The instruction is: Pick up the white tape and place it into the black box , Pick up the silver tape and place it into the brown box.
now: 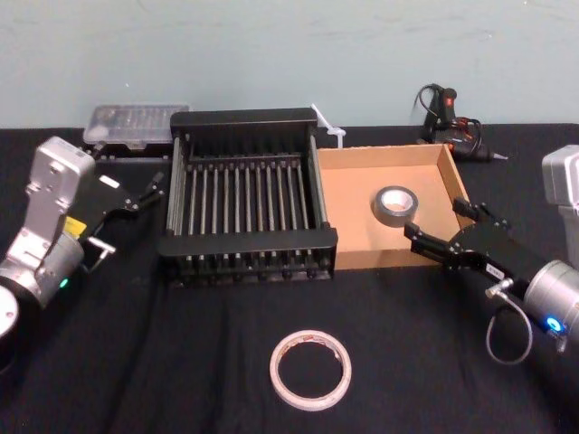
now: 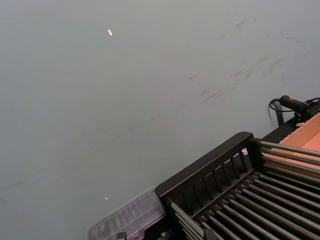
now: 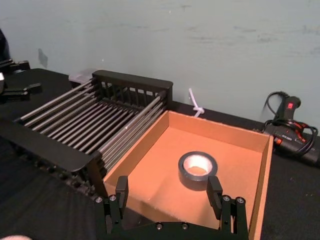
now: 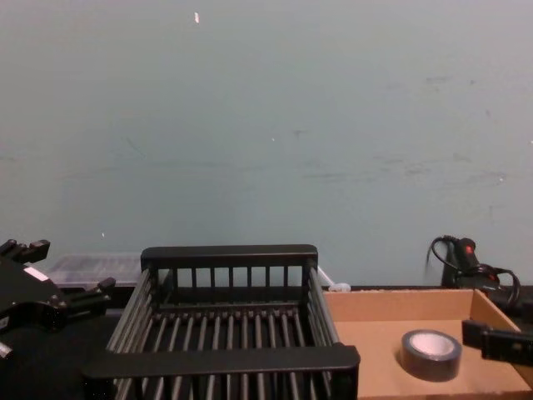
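Silver tape [image 1: 394,206] inside brown box [image 1: 355,237], white tape [image 1: 310,369] on desk [image 1: 136,362]; right gripper [image 1: 438,224] and left gripper [image 1: 143,187], jaws apart, empty.

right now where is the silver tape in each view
Head: silver tape in the brown box, right of centre.
Left wrist: not in it.
Right wrist: lower centre, beyond the open right pincer.
Chest: bottom right.
Shared landmark: the black box.

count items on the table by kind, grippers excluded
Tape rolls: 2 (white tape, silver tape)
Boxes: 2 (black box, brown box)
Clear plastic case: 1
Glue gun: 1
Total: 6
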Robot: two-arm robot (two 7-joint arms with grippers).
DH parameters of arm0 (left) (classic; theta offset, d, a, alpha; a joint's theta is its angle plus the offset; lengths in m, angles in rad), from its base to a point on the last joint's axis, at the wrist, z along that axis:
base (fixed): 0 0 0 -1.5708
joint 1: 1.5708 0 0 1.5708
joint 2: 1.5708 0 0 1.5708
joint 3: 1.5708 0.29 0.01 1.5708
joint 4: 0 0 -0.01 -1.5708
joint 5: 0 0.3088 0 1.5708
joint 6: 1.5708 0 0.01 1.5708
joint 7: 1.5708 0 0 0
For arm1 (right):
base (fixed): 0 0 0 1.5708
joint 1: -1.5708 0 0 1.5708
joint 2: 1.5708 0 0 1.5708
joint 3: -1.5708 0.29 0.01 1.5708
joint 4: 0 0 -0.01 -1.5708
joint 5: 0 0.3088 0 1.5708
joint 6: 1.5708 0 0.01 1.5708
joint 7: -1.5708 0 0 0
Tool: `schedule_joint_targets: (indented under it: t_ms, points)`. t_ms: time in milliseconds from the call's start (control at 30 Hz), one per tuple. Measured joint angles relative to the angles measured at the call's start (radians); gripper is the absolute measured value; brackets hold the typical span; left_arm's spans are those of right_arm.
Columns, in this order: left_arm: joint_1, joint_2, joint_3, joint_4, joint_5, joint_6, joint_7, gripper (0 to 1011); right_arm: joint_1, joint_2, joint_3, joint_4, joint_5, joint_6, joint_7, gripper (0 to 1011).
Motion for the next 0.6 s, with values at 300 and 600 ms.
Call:
schedule_joint_targets:
  t_ms: [300, 600]
  points:
    - [0.0, 0.0, 0.0, 0.0, 0.0, 0.0, 0.0, 1001, -0.026, 0.033, -0.026, -0.025, 0.018, 0.01, 0.024, 1002]
    - [0.0, 0.0, 0.0, 0.0, 0.0, 0.0, 0.0, 1001, -0.036, 0.061, -0.075, -0.05, 0.019, 0.026, 0.041, 1002]
